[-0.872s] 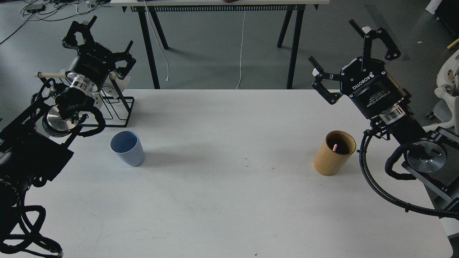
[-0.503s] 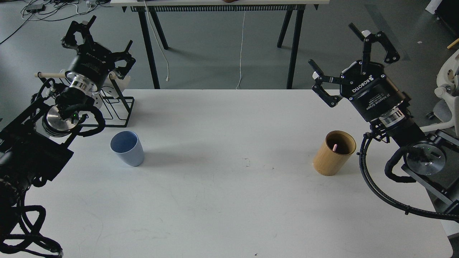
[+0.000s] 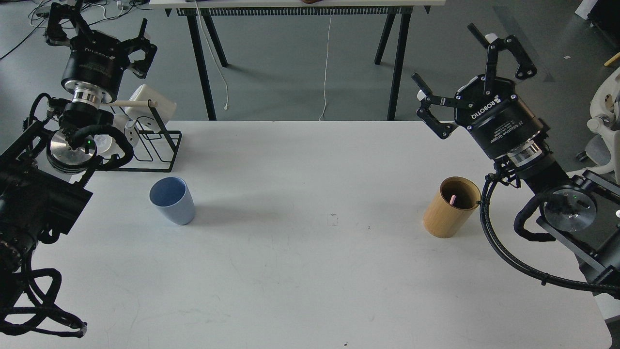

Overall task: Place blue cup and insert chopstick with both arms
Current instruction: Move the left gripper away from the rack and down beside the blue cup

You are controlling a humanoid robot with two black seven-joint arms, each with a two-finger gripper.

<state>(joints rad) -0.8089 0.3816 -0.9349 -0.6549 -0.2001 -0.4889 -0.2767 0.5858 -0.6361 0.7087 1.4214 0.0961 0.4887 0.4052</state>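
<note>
The white bench [image 3: 310, 271] spread below both pincers, carrying everything in play. The left arm [image 3: 34, 194] rose from the near left edge, and its pincer [image 3: 94, 24] hung high above the bench's far left corner, fingers spread wide and holding nothing. The right arm [image 3: 557, 194] came in from the right edge; its pincer [image 3: 465, 63] stood above the far right side of the bench, also wide open and empty.

A black wire rack [image 3: 150, 145] with a pale dowel [image 3: 131, 103] sat just below and to the right of the left pincer, white mugs [image 3: 150, 102] on it. The tan holder [image 3: 452, 207] stood upright well below the right pincer, close beside that arm's wrist. The cup [image 3: 172, 200] stood upright on the bench, well below the left pincer and nearer than the rack, apart from both. The pink chopstick [image 3: 452, 199] showed only its tip inside the holder, below the right pincer.
</note>
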